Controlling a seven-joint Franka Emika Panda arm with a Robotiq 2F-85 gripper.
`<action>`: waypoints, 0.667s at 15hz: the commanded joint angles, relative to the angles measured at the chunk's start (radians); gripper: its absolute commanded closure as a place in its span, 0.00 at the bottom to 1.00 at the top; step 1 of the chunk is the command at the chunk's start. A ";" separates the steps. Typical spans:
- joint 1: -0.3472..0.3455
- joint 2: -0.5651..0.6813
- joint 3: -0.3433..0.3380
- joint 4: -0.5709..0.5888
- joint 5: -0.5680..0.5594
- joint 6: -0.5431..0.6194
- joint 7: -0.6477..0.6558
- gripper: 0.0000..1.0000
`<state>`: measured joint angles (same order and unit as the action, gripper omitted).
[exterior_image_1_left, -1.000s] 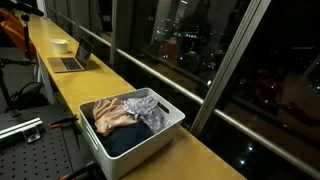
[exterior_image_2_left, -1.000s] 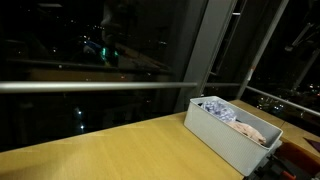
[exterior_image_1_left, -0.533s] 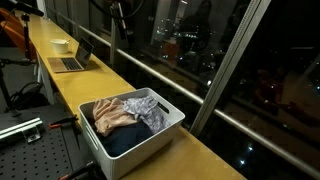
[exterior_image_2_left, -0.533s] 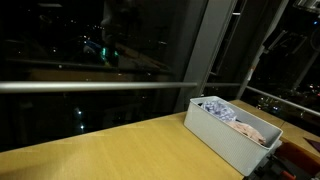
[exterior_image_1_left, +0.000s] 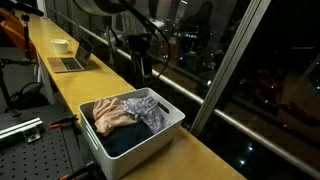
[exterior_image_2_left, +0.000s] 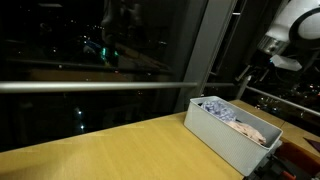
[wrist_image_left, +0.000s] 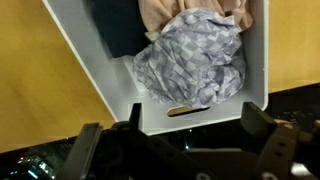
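Observation:
A white plastic bin (exterior_image_1_left: 128, 160) stands on the long wooden counter (exterior_image_1_left: 200, 160) by the window. It holds a grey patterned cloth (exterior_image_1_left: 146, 107), a tan cloth (exterior_image_1_left: 108, 118) and a dark blue cloth (exterior_image_1_left: 126, 141). My gripper (exterior_image_1_left: 142, 66) hangs in the air above the bin's window-side end, open and empty. In the wrist view the bin (wrist_image_left: 200, 116) lies below, with the grey cloth (wrist_image_left: 195, 60) nearest the handle slot, and the gripper (wrist_image_left: 175, 150) has its fingers (wrist_image_left: 270, 140) spread wide. The other side shows the bin (exterior_image_2_left: 220, 142) and gripper (exterior_image_2_left: 245, 78).
A laptop (exterior_image_1_left: 72, 60) and a white bowl (exterior_image_1_left: 61, 45) sit farther along the counter. Dark window glass and a thick frame post (exterior_image_1_left: 228, 65) run close behind the bin. A metal breadboard table (exterior_image_1_left: 30, 150) lies beside the counter.
The arm has come down into both exterior views and now hangs over the bin's window end. The gripper has stayed open; the bin and cloths have not moved.

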<state>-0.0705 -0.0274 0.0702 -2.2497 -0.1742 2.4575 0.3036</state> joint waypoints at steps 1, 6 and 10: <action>0.026 0.168 -0.034 0.072 0.048 0.070 -0.050 0.00; 0.034 0.334 -0.031 0.092 0.170 0.126 -0.125 0.00; 0.031 0.450 -0.052 0.085 0.180 0.156 -0.146 0.00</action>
<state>-0.0503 0.3421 0.0476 -2.1812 -0.0236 2.5824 0.1966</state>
